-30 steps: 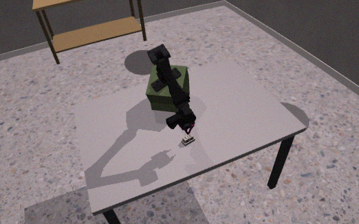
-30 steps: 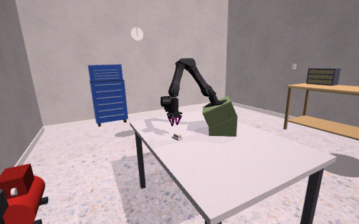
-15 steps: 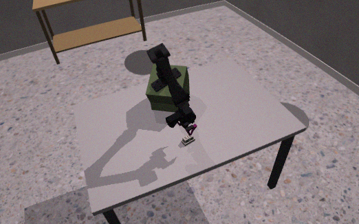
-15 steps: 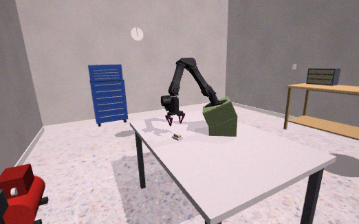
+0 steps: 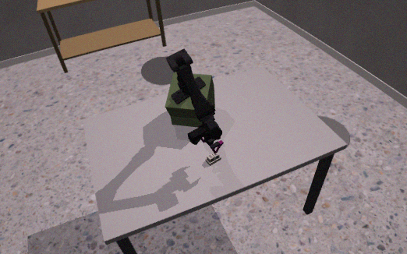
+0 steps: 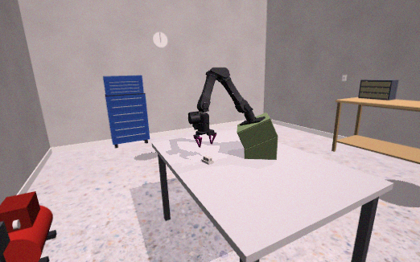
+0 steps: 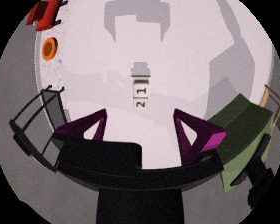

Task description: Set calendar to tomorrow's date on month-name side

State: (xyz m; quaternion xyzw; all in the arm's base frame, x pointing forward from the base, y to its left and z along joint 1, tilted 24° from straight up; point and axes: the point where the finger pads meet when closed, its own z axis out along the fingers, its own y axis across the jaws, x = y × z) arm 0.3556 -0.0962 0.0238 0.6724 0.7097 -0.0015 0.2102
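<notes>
The small pale calendar [image 5: 214, 161] [image 6: 207, 162] stands on the table, its cubes too small to read in the top and exterior views. In the wrist view, one cube [image 7: 141, 90] shows a 1 on its face towards the camera, and the other cube [image 7: 140, 103] beside it shows a 2. Both digits lie turned about a quarter turn in that view. A dark strip borders the cube with the 1. The month's name and the digits on the calendar's upright sides cannot be read. My gripper [image 5: 210, 145] [image 6: 206, 145] [image 7: 140, 112] is open and empty, above and to one side of the calendar, not touching it.
The green pedestal [image 5: 189, 117] [image 6: 261, 146] [image 7: 241, 120] carries the arm and stands on the table [image 5: 274, 125] [image 6: 299, 201]. The table's near edge in the top view lies a short way beyond the calendar. Arm shadows cross the table.
</notes>
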